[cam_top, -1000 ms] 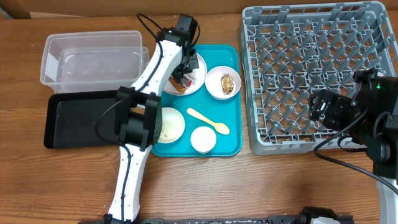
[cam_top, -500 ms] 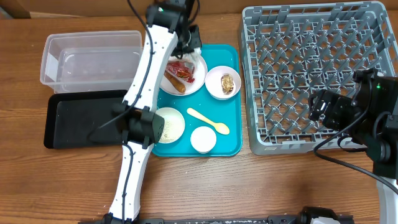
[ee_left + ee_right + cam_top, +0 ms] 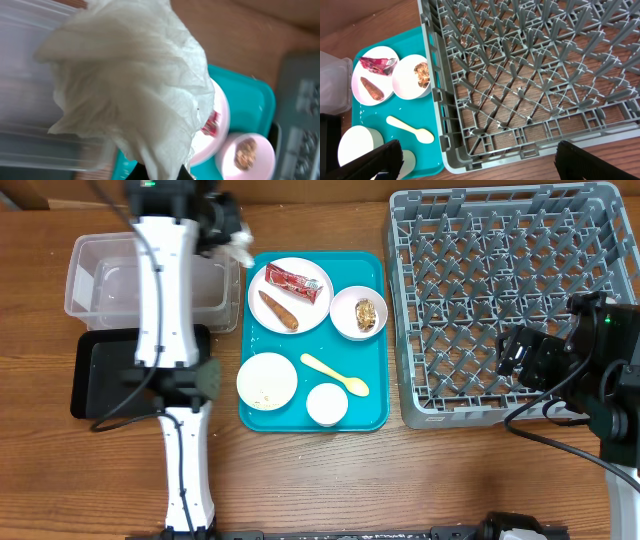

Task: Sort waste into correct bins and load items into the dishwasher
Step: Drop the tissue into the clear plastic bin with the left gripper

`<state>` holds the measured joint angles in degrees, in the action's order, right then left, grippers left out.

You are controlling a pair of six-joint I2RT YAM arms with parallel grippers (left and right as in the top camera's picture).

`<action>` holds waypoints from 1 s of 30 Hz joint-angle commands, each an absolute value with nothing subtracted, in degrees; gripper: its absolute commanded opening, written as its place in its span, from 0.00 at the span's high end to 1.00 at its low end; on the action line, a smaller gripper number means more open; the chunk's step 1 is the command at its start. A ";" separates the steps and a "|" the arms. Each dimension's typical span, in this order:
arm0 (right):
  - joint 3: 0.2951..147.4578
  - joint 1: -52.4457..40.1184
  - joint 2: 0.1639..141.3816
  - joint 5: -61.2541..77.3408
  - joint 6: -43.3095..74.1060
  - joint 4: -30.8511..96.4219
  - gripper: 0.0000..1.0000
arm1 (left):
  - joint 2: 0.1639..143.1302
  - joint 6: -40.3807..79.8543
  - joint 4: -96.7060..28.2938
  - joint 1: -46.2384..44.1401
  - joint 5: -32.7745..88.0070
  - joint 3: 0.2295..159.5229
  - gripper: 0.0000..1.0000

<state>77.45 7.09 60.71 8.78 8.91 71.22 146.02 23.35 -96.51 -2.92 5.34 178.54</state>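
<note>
My left gripper [image 3: 226,232] is shut on the crumpled white napkin [image 3: 135,80], which hangs over the right end of the clear tub [image 3: 120,280]. The napkin [image 3: 240,250] fills most of the left wrist view. A foil wrapper [image 3: 297,282] and a brown sausage [image 3: 278,310] lie on the white plate [image 3: 300,312]. One bowl [image 3: 347,325] holds a brown food lump [image 3: 365,313]. Another bowl [image 3: 267,380] holds rice grains. The yellow spoon [image 3: 335,374] and small cup [image 3: 326,404] sit on the teal tray. My right gripper [image 3: 487,167] stands open above the front edge of the grey dish rack [image 3: 500,290].
The black tray [image 3: 105,375] lies in front of the clear tub at the left. The teal tray [image 3: 375,395] sits between the bins and the rack. My left arm [image 3: 165,330] crosses over the black tray and the tub.
My left gripper lifted the napkin off the plate and swung left with it to the clear tub. The right arm has not moved.
</note>
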 commanded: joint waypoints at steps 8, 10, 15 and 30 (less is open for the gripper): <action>78.72 7.09 60.64 9.13 8.93 71.24 0.00 | 143.61 21.80 -94.35 5.02 -6.42 164.07 0.26; 78.72 7.09 60.64 9.15 8.95 71.53 0.00 | 143.61 21.80 -90.98 5.02 -7.49 160.03 0.00; 78.72 7.09 60.64 9.15 8.97 72.29 0.00 | 143.44 20.08 -89.73 4.82 -2.98 161.62 0.00; 78.72 7.09 60.64 10.81 8.97 72.55 0.00 | 145.10 14.22 -83.70 -15.86 -0.34 162.34 0.00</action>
<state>77.45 7.09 60.71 9.63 8.95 72.66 144.64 9.45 -86.43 -13.06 4.89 167.57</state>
